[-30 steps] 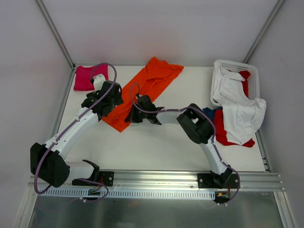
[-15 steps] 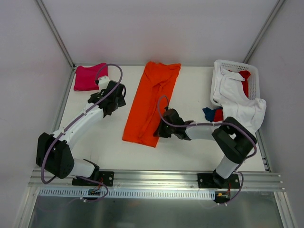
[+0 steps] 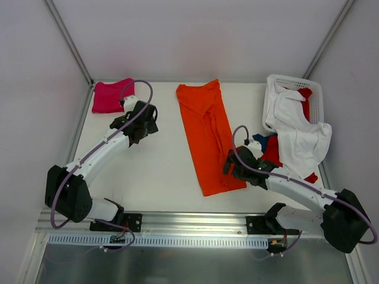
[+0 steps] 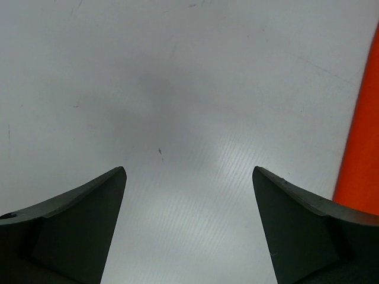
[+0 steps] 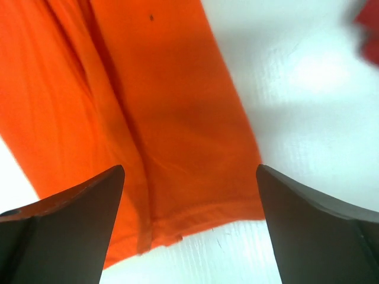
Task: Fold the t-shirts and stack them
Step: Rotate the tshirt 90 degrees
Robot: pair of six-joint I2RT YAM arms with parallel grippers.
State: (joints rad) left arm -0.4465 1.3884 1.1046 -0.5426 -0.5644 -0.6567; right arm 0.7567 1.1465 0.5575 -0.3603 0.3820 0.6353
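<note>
The orange t-shirt [image 3: 208, 135] lies folded into a long strip down the middle of the table, its hem toward the near edge. My right gripper [image 3: 233, 168] hovers open over that hem's right corner; the orange cloth [image 5: 148, 112] fills its view, nothing between the fingers. A folded magenta-pink t-shirt [image 3: 111, 96] sits at the far left corner. My left gripper [image 3: 142, 121] is open above bare table [image 4: 177, 118], left of the orange shirt, whose edge [image 4: 362, 154] shows at the right. White [image 3: 299, 133], red [image 3: 276, 155] and dark blue [image 3: 260, 141] shirts spill from the basket.
The white slotted basket [image 3: 294, 82] stands at the far right corner, with shirts draped over its near rim onto the table. A metal rail [image 3: 195, 225] runs along the near edge by the arm bases.
The right gripper pulled the orange shirt's hem rightward and toward the near edge, straightening it into a long strip, then opened and let go. The left arm stayed put over the last half second.
</note>
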